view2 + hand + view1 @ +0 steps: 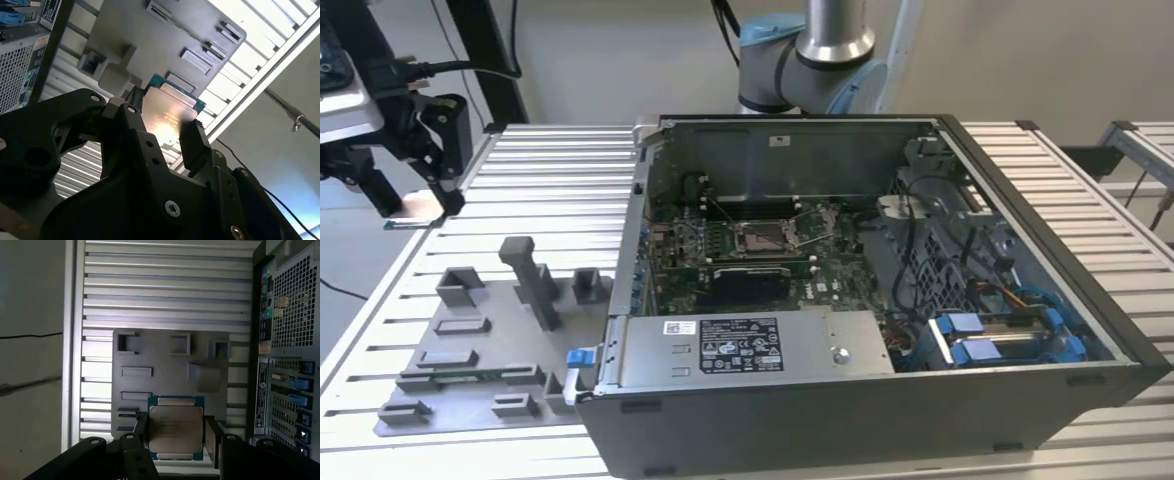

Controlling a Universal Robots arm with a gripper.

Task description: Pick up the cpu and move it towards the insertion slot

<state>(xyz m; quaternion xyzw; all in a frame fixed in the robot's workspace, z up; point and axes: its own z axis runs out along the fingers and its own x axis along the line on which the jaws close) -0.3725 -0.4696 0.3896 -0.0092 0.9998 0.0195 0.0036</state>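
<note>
**Chip in the claw, socket far off to the right**

At the far left of the exterior view, the gripper (414,195) hangs above the slatted table (547,170). Its jaws are closed on the cpu (416,208), which shows there as a small pale patch between the black fingers. From that angle it is hard to tell whether the chip sits level or slightly tilted.

In both wrist views the hold is plainer. The cpu (176,427) (170,112) is pinched by two opposite edges, with one finger (212,432) on either side and its silvery face turned to the cameras. It is lifted clear of the grey tray (165,355) beneath it.

Further right in the exterior view, the tray (494,350) lies flat on the table, just beside the open computer case (787,150).

Further right again, inside the case, the insertion slot (761,238) sits on the green board with its metal frame facing up. The slot therefore lies to the exterior view's right of the gripper, well apart from it. It appears to sit lower than the held chip, and the near side wall of the case stands between the two.
</note>
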